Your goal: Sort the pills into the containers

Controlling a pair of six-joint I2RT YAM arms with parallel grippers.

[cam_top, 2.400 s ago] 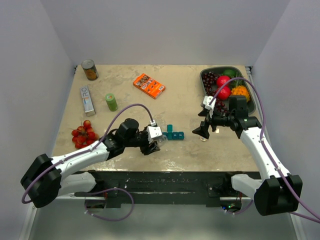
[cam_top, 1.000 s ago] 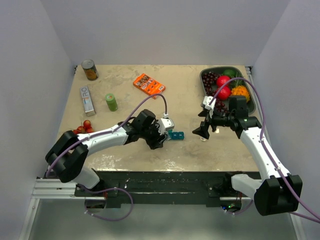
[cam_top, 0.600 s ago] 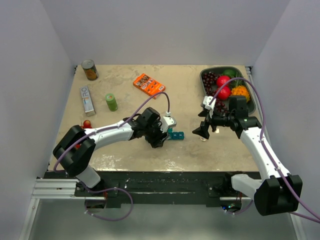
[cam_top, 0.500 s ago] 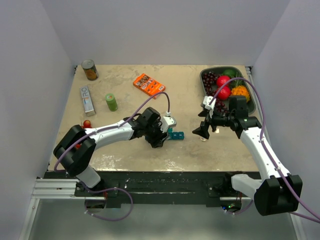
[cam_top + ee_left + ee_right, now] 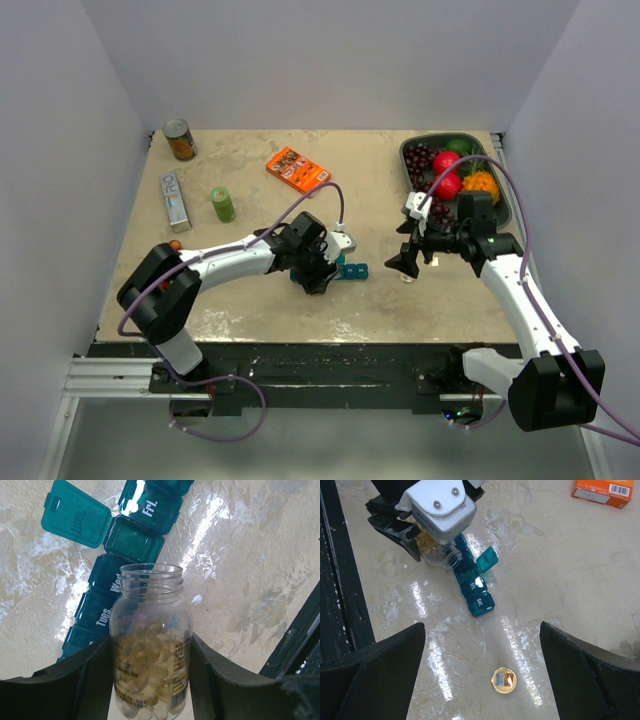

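Left gripper (image 5: 149, 641) clenching uncapped clear bottle of yellow softgels (image 5: 150, 610), mouth near long teal plastic pill organizer (image 5: 150, 507), one compartment open; right gripper (image 5: 404, 264) hanging released. Overtilting risking several pills scattering past compartment.

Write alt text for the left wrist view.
The left gripper clamps a clear, uncapped bottle of yellow capsules, its mouth pointing at a teal pill organizer on the beige table. One compartment stands open, lid flipped back; the Fri, Wed and Tues lids are shut.
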